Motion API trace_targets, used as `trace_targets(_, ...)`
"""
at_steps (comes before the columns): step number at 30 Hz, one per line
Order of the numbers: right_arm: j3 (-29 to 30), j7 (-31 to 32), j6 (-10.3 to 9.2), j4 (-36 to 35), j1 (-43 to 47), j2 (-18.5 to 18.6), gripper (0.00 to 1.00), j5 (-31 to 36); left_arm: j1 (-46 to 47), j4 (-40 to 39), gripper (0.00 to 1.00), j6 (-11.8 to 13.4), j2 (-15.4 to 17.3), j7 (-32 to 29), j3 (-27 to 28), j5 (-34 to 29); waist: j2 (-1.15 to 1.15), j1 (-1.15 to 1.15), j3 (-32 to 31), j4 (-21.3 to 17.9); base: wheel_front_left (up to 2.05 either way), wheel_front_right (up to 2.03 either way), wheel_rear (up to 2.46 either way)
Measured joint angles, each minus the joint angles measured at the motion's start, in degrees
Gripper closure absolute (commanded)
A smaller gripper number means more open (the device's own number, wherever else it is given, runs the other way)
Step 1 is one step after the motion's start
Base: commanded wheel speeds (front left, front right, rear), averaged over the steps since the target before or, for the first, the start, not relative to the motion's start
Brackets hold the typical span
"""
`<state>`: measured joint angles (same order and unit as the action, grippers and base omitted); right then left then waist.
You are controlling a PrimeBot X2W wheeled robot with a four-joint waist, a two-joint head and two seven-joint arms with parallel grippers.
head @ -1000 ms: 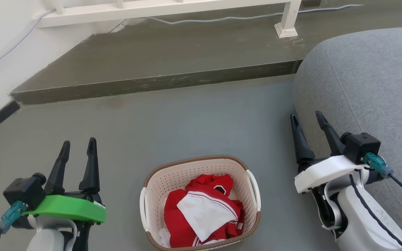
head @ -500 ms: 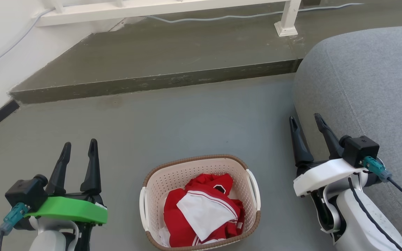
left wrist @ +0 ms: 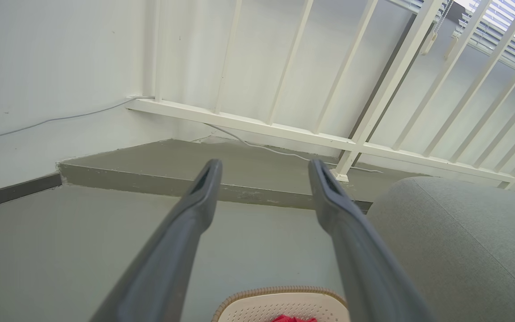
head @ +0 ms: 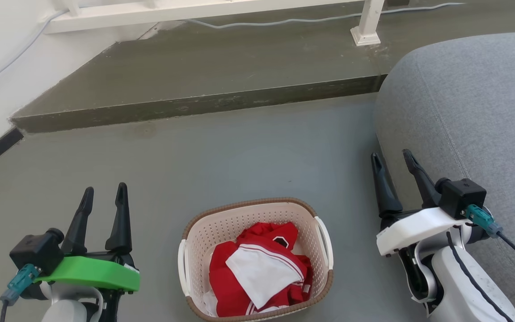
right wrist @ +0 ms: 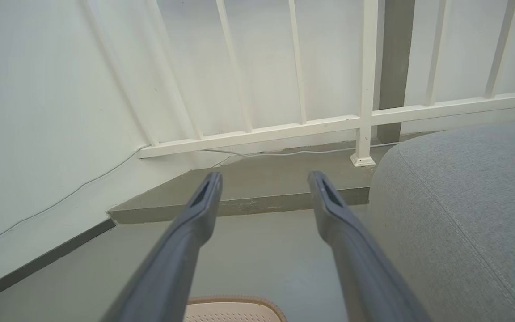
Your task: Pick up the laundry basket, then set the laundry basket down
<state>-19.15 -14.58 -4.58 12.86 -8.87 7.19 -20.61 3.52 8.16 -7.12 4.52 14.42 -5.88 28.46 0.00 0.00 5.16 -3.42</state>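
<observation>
Head view first: the laundry basket [head: 248, 204] sits on the grey floor [head: 248, 152] at the bottom centre of the frame, upright, brown woven-look rim facing up. Inside it lies a crumpled heap of red and white clothes [head: 257, 268]. One white handle [head: 182, 268] shows on its left side, the other [head: 327, 243] on its right.

Lower left, the left gripper [head: 105, 188] with its green wrist plate hovers beside the basket, apart from it, its two dark fingers spread and pointing up the frame with nothing between them. Lower right, the right gripper [head: 391, 155] on its white wrist plate is also apart from the basket. Its fingers are spread as well and empty, their tips seen against the edge of the grey fabric seat [head: 463, 98] that takes up the right side.

Over to the left wrist view: the two fingers rise wide apart from the bottom edge, and the basket's far rim peeks in at the bottom centre between them, a speck of red just inside.

The right wrist view gives the same story: fingers parted, a slice of basket rim low in the frame, left of centre.

Across the upper part of the head view runs a raised concrete step [head: 195, 107]. A white railing [head: 195, 11] and a pale cable [head: 284, 21] lie along its top.
</observation>
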Motion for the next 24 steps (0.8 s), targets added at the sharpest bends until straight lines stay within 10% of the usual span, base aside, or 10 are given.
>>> trace_targets(4,0.34,0.0,0.14,0.0,0.0,-0.1,0.0,0.3,0.0,-0.22,0.0,0.0,-0.01,0.0,-0.29,0.0,0.0,0.0,0.0,-0.03,0.0,0.0,0.0)
trace_targets(5,0.38,0.0,0.3,0.0,0.0,-0.13,1.0,0.48,0.0,-0.44,1.0,0.0,-0.01,0.0,-0.7,0.02,0.0,0.0,0.0,-0.04,0.0,0.0,0.0)
trace_targets(24,2.12,1.33,1.74,1.6,3.18,-1.29,1.0,-8.73,-1.21,1.97,1.0,0.05,-1.15,-1.86,-1.36,8.88,0.0,0.0,-0.69,0.41,0.0,0.0,0.0)
